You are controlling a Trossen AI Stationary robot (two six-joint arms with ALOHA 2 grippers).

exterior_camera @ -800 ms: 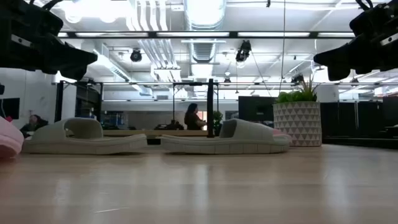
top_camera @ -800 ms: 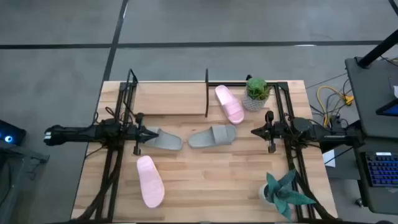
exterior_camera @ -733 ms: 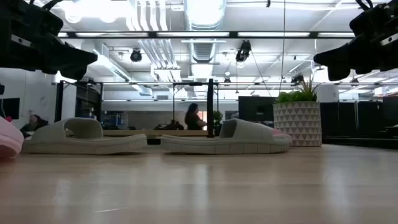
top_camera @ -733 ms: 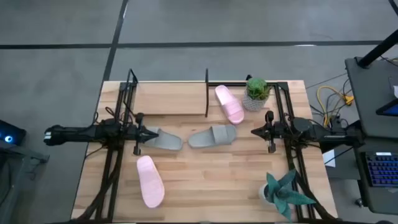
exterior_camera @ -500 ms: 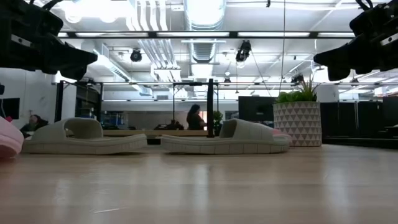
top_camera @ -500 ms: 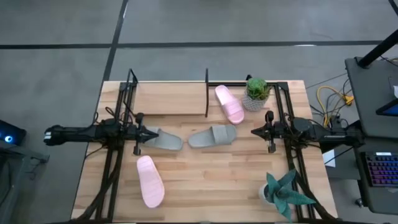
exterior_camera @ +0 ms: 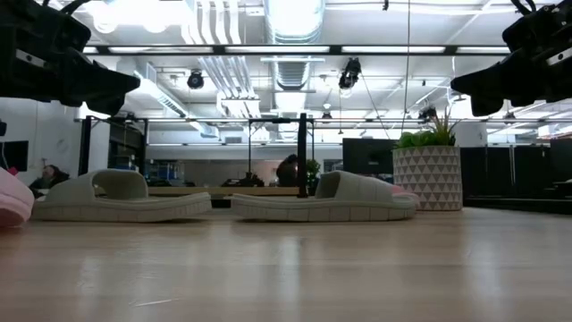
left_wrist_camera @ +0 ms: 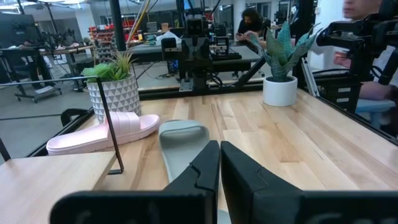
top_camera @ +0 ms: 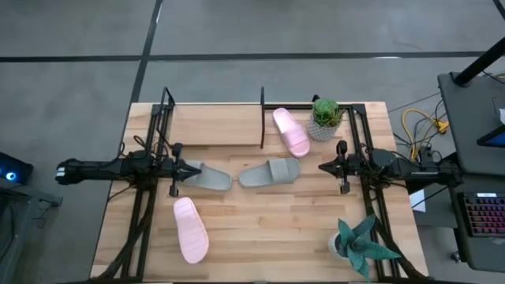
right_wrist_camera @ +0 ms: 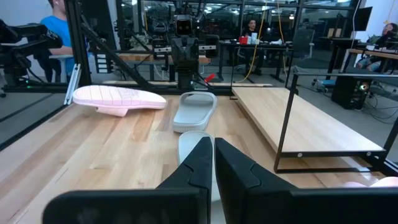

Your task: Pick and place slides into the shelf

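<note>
Two grey-green slides [top_camera: 207, 177] [top_camera: 270, 172] lie sole-down, end to end, at mid-table. One pink slide [top_camera: 190, 229] lies near the front left. Another pink slide [top_camera: 290, 131] lies just right of the shelf's [top_camera: 213, 126] black upright, beside a potted plant. My left gripper [top_camera: 196, 169] is shut, level and well above the table, over the left grey-green slide's outer end [left_wrist_camera: 180, 146]. My right gripper [top_camera: 321, 166] is shut too, level, right of the other grey-green slide [right_wrist_camera: 189, 146]. In the low view both grippers [exterior_camera: 125, 85] [exterior_camera: 460, 85] hang high over the slides.
A green plant in a white patterned pot [top_camera: 325, 118] stands at the far right, next to the pink slide. A spiky plant in a white pot [top_camera: 355, 243] stands at the front right. Black arm frames run along both table sides. People show in the room beyond.
</note>
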